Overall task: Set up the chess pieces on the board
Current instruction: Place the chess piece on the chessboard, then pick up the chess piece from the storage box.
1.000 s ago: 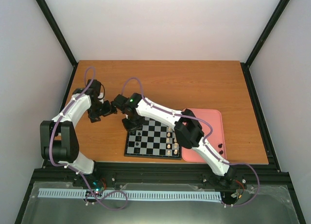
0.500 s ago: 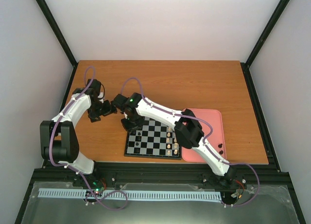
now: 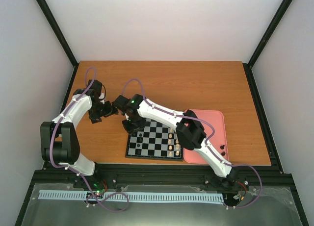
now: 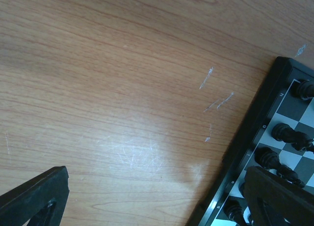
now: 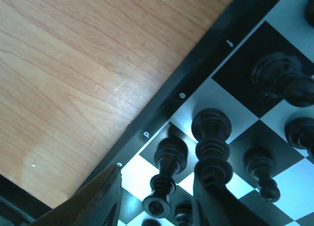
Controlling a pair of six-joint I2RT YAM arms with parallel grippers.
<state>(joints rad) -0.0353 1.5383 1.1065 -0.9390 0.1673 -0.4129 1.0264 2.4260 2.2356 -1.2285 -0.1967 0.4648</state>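
The board (image 3: 156, 147) lies at the table's near middle, with black chess pieces (image 3: 140, 139) on its left columns. My right gripper (image 3: 131, 124) hangs over the board's far left corner. In the right wrist view it (image 5: 159, 173) is open around a black piece (image 5: 167, 160) standing on a dark edge square, and neither finger grips that piece. A taller black piece (image 5: 212, 138) stands by the right finger (image 5: 221, 204). My left gripper (image 3: 100, 111) is wide open and empty (image 4: 157, 206) over bare wood left of the board's rim (image 4: 250, 138).
Cream-white pieces (image 3: 172, 142) stand on the board's right columns. A pink tray (image 3: 216, 123) lies right of the board with a few dark pieces (image 3: 223, 150) near its right edge. The right arm stretches across the board.
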